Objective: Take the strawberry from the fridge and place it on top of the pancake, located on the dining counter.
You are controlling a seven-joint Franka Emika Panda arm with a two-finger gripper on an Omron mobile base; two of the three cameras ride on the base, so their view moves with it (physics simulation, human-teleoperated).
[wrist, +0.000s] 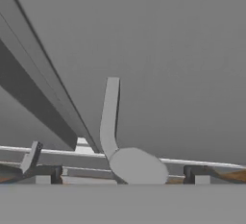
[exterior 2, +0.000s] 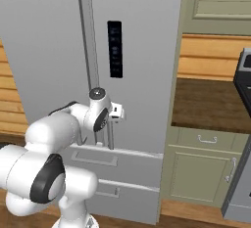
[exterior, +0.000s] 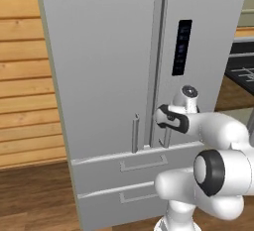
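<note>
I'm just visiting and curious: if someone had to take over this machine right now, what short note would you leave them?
End effector: open, holding nothing, right up at the upper end of the right door handle, one fingertip on each side of it.
Fridge: both doors and both drawers shut, so the strawberry, if inside, is hidden.
Done: the arm has been brought up to the handle.
Left: close on the handle, pull the door open, find and pick the strawberry, then carry it to the pancake on the dining counter.

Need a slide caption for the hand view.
Open gripper straddling the top end of the closed fridge's right door handle.
</note>
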